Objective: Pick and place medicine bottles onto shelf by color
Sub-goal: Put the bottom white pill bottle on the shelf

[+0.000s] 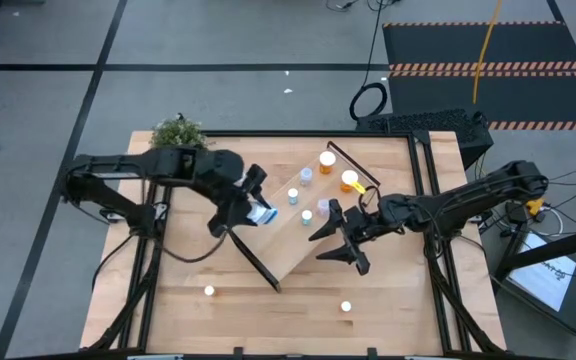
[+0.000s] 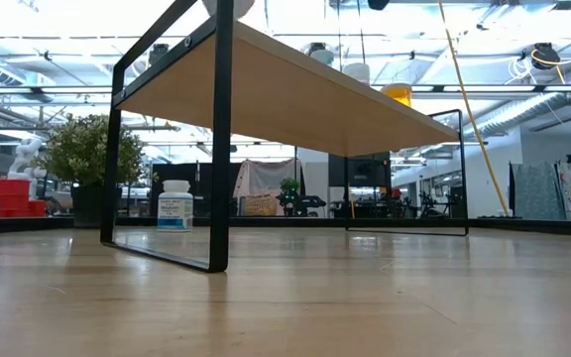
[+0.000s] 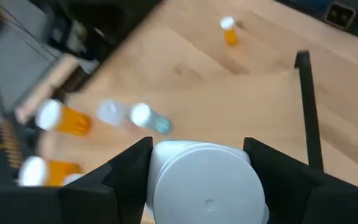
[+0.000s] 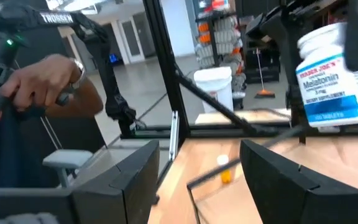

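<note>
Bottles point(image 1: 306, 177) on shelf point(image 1: 293, 235): six.

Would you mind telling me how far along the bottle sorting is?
Several medicine bottles already stand on the shelf, orange ones toward one end. The left claw holds a large white bottle over the shelf. The right claw is open. Two small bottles remain on the table.

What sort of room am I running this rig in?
Probably a robotics lab or workshop hall. Hazard-striped floor mats and loose cables lie beside the table, and open ceiling pipework shows beyond the shelf.
</note>
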Tool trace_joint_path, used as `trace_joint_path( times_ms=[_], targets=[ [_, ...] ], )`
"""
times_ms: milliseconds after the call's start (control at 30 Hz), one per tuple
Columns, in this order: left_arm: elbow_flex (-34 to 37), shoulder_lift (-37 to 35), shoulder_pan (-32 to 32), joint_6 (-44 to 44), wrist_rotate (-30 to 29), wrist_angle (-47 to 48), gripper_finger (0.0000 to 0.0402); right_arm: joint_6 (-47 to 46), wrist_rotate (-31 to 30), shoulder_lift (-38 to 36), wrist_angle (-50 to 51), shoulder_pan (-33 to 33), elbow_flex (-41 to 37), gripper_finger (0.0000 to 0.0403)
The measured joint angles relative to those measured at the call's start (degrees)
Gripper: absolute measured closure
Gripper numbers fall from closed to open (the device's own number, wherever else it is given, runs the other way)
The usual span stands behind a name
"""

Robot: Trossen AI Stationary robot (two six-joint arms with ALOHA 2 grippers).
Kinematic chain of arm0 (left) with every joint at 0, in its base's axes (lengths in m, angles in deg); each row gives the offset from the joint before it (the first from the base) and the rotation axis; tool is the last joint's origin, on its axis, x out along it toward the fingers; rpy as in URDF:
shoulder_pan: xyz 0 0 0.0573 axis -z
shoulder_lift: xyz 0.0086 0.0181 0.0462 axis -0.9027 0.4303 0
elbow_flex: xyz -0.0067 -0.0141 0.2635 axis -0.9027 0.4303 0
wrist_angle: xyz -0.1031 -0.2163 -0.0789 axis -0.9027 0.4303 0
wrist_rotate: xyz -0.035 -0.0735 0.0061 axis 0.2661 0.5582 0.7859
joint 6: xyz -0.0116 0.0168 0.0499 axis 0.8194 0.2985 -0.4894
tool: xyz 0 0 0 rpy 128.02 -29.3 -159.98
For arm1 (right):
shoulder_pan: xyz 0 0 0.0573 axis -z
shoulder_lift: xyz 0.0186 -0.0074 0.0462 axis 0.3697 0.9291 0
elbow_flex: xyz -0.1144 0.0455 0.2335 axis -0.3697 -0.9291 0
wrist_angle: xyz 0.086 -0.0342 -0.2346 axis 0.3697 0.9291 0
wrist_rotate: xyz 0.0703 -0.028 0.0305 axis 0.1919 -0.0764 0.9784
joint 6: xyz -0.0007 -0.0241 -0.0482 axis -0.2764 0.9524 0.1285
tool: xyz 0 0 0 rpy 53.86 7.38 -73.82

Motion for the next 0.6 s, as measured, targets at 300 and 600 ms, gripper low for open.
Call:
trace_joint_path(
  times_ms=[300, 600],
  targets=[
    [-1.56, 7.88, -2.7, -1.69, 1.3, 4.06, 0.0164, 0.58, -0.07, -3.1, 7.77, 0.0, -0.02, 0.0186],
    [-1.56, 12.55, -5.06, -1.91, 3.18, 5.61, 0.0157, 1.48, -0.08, -3.13, 9.65, 0.0, -0.02, 0.0186]
  ],
)
